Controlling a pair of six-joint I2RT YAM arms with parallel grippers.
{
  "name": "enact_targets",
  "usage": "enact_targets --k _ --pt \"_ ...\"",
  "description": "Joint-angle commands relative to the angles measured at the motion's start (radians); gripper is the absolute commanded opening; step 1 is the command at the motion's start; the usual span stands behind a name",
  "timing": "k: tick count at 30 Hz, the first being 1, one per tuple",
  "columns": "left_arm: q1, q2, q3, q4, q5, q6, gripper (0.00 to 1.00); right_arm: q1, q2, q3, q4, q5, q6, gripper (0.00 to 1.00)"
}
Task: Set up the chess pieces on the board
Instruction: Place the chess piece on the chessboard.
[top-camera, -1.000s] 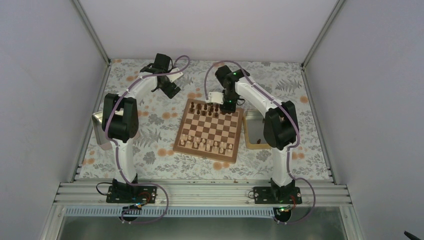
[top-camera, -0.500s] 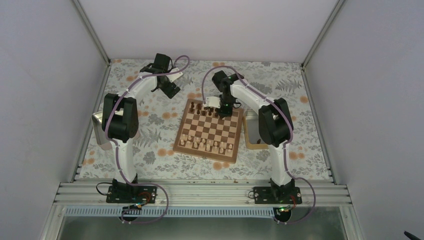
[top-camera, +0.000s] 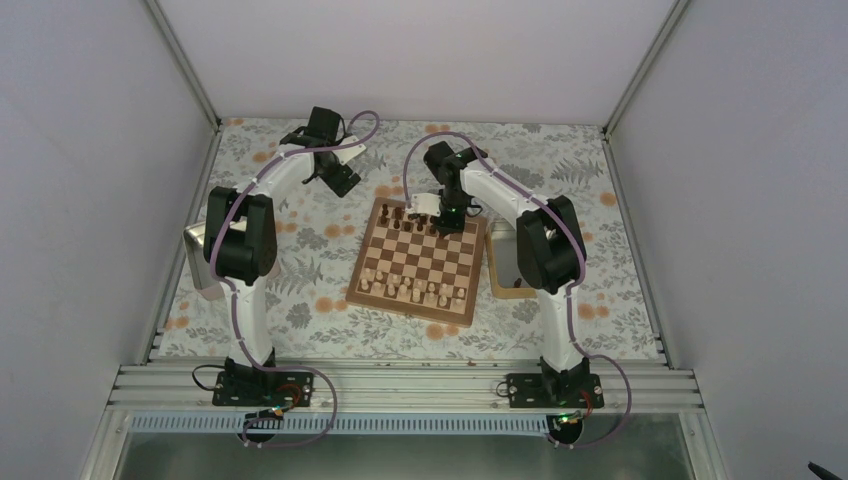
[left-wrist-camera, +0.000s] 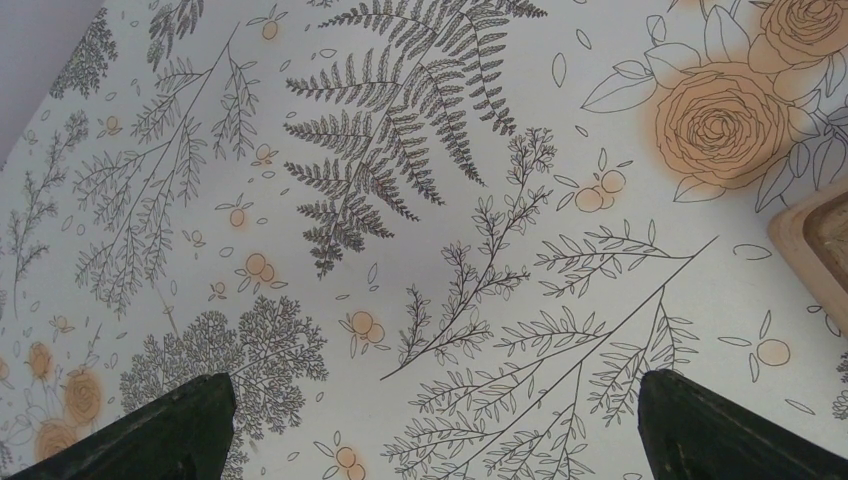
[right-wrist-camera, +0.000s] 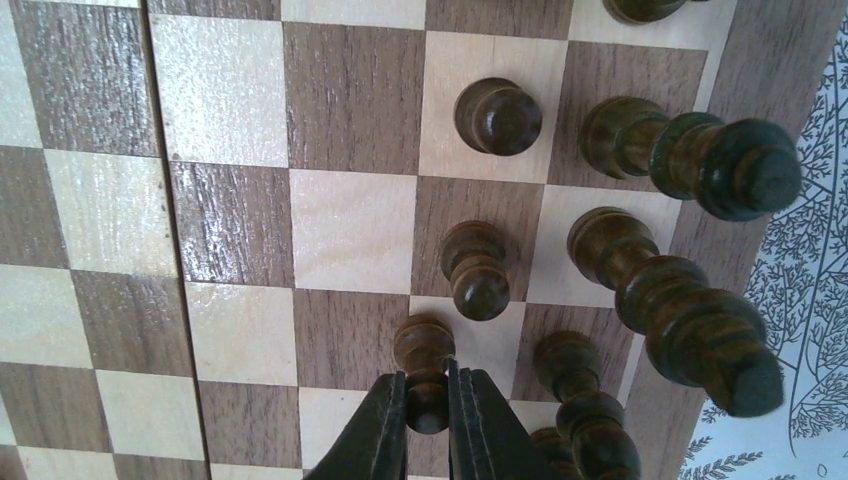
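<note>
The chequered wooden board (top-camera: 418, 262) lies mid-table, with dark chessmen (top-camera: 408, 216) along its far edge and pale ones along its near edge. My right gripper (top-camera: 433, 208) is over the board's far rows. In the right wrist view (right-wrist-camera: 428, 398) it is shut on a dark pawn (right-wrist-camera: 424, 355), held low over the squares; whether its base touches the board (right-wrist-camera: 230, 215) I cannot tell. Other dark pawns (right-wrist-camera: 497, 115) and taller dark pieces (right-wrist-camera: 690, 150) stand close to its right. My left gripper (top-camera: 340, 178) is open and empty above the cloth, left of the board; its fingertips (left-wrist-camera: 190, 428) frame only cloth.
A tan-rimmed tray (top-camera: 508, 262) lies right of the board; the board's corner shows in the left wrist view (left-wrist-camera: 815, 250). A grey container (top-camera: 197, 255) sits at the table's left edge. The floral cloth (top-camera: 300, 300) covers the table.
The right gripper moved a little lower over the board's far rows. The left arm has not moved.
</note>
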Motion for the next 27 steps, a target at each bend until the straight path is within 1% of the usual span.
enact_targets --k 1,18,27 --pt "-0.003 -0.011 -0.005 0.008 0.010 0.010 1.00 0.005 0.008 0.012 0.021 0.023 0.004 0.08" --pt "-0.005 -0.009 -0.002 0.006 0.012 0.010 1.00 0.004 0.027 0.026 0.022 0.047 0.001 0.08" --pt "-0.004 -0.011 -0.005 0.007 0.014 0.010 1.00 0.004 0.027 0.023 0.015 0.050 0.003 0.17"
